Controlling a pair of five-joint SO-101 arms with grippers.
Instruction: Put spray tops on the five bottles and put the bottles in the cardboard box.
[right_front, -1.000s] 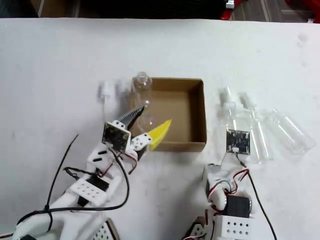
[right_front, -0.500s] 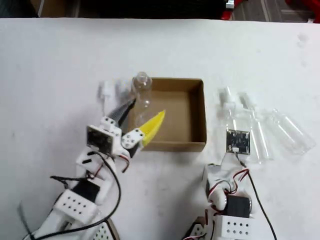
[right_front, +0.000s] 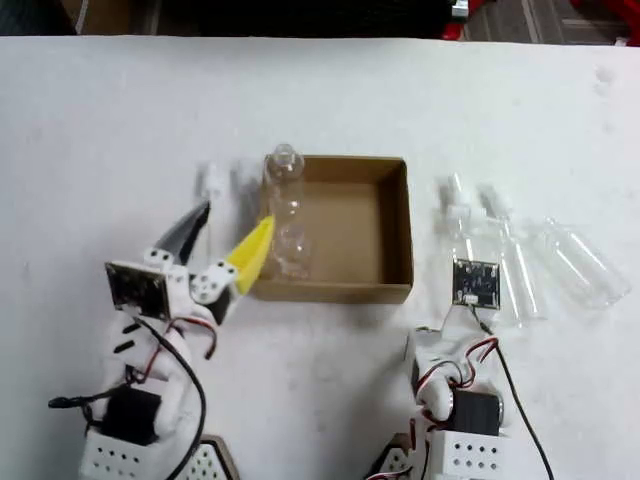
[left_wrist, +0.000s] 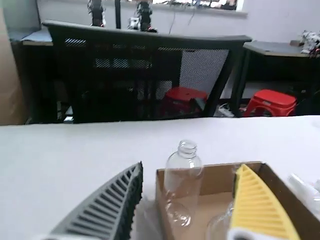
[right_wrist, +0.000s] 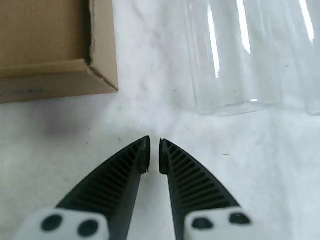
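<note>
Hovering, left fingers (right_front: 252, 250) spread by brown cardboard box (right_front: 340, 292), right fingers (right_wrist: 125, 175) pressed together; probably needed centring over small white spray top (right_front: 211, 182), clear of uncapped clear plastic bottle (right_front: 285, 165).

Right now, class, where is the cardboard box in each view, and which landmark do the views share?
High view: cardboard box at the table's centre.
Left wrist view: box just beyond the grey and yellow fingers.
Right wrist view: box beside lying clear bottles.
Shared landmark: white table.
</note>
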